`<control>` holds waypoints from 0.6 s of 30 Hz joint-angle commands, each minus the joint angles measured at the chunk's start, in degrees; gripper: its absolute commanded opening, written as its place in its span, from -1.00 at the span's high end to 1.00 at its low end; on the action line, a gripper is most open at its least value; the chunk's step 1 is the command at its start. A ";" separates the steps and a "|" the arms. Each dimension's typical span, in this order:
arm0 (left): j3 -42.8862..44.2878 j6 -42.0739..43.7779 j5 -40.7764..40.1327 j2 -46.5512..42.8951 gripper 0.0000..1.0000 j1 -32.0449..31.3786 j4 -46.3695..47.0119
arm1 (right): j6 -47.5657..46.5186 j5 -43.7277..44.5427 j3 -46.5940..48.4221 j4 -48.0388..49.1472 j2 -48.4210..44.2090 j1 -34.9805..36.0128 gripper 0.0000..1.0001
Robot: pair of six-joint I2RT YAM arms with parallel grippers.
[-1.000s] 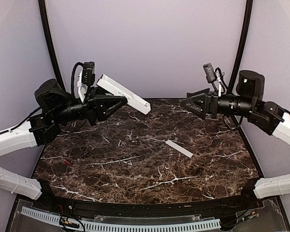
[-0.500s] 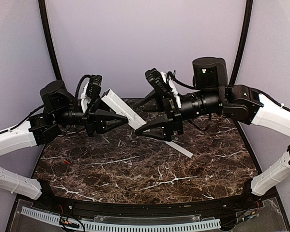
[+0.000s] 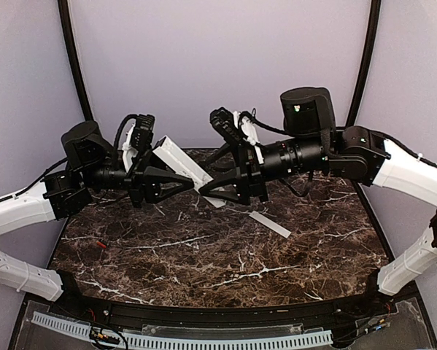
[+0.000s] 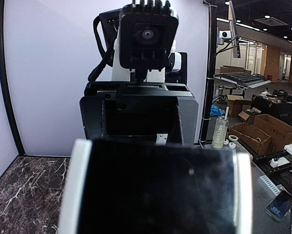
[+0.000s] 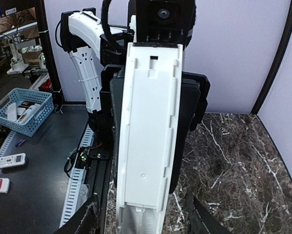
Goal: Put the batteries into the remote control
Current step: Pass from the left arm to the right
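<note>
Two grippers on one bit of plastic is where I get nervous. Left gripper (image 3: 173, 173) is clamped on the remote control (image 5: 148, 131), holding it in the air and tilted, over the upper left of the table (image 3: 203, 270) in the top view. Right gripper (image 3: 207, 192) sits at the remote's free lower end with a finger on either side of the bar. In the right wrist view I can see a sliver of gap on both sides, so I'd call it open and holding nothing.

What I think could bite me:
- If the right jaws land off-centre, they'll lever the bar sideways in the left grip. It could slip or drop onto the marble.
- With both clamped, any mismatch between the arms turns into twist on a thin shell.
- The left wrist view is mostly blocked by the remote's dark end, so I can't check the grip from there.
- The hollow back faces the right wrist camera and I see no batteries in it. A red speck (image 3: 100, 245) at the lower left of the table might be one, but it's too small to tell, and it's well apart from both grippers.
- A flat white strip (image 3: 269, 224) lies under the right arm, so a low sweep could knock it.
</note>
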 commanded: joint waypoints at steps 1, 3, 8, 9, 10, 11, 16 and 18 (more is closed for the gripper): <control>1.33 0.63 0.82 -0.20 1.00 -0.29 0.93 | 0.37 1.38 -0.08 0.68 0.62 0.40 0.00; 1.32 0.37 0.76 -0.10 1.00 -0.24 1.16 | 0.39 1.37 0.07 0.42 0.92 0.37 0.09; 1.40 0.10 0.54 -0.03 1.00 -0.39 1.39 | 0.34 1.56 0.84 -0.76 1.74 0.42 0.20; 1.40 0.05 0.57 0.01 1.00 -0.43 1.56 | 0.31 1.66 0.92 -0.91 1.83 0.39 0.22; 1.33 -0.01 0.63 0.01 1.00 -0.46 1.65 | 0.31 1.87 0.97 -0.98 1.80 0.38 0.27; 1.37 -0.05 0.61 0.06 1.00 -0.42 1.67 | 0.37 2.05 0.93 -0.97 1.76 0.36 0.35; 1.35 0.20 0.18 0.04 1.00 -0.41 1.04 | 0.89 3.27 0.27 -0.18 0.25 0.37 0.94; 1.36 0.16 -1.34 -0.18 0.71 -0.46 0.77 | 1.67 5.33 -0.18 -0.21 -0.63 0.20 1.00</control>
